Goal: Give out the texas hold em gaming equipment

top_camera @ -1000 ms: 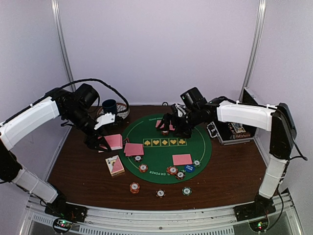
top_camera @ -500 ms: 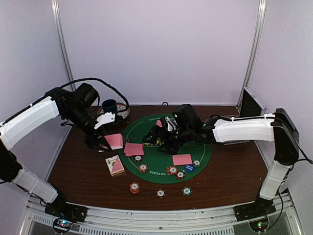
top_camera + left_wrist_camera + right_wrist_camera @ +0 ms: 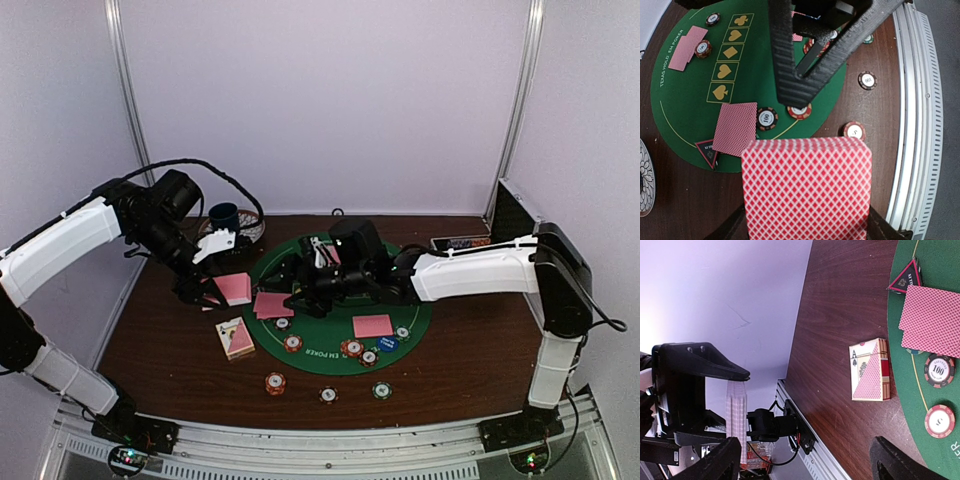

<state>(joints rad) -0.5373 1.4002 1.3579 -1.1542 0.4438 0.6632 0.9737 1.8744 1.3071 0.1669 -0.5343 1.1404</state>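
The left pincer (image 3: 806, 226) was clamped on a deck of pink-backed cards (image 3: 807, 187), gripping it by two opposite edges and holding it above the table (image 3: 160, 350), just left of the green mat (image 3: 405, 295). The right arm lay stretched across the mat, its pincer (image 3: 805, 455) spread wide with nothing between the fingers (its wrist view showed the wood and a card box beyond the gap).

A card box (image 3: 870, 370) lay flat on the wood just off the mat's edge, ace side up. On the mat near it, two overlapping face-down cards (image 3: 932, 320) lay just beside the triangular marker (image 3: 905, 277), with a black chip marked 100 (image 3: 940, 371) at their near edge and a red chip (image 3: 938, 421) a little apart from it. A second pair of cards (image 3: 372, 326) lay on the near right part of the mat, close to the blue button (image 3: 388, 343). A third pair (image 3: 687, 46) lay at the far side of the mat with a chip (image 3: 703, 48) resting on it. A row of three chips (image 3: 328, 395) sat well spaced on the bare wood in front of the mat
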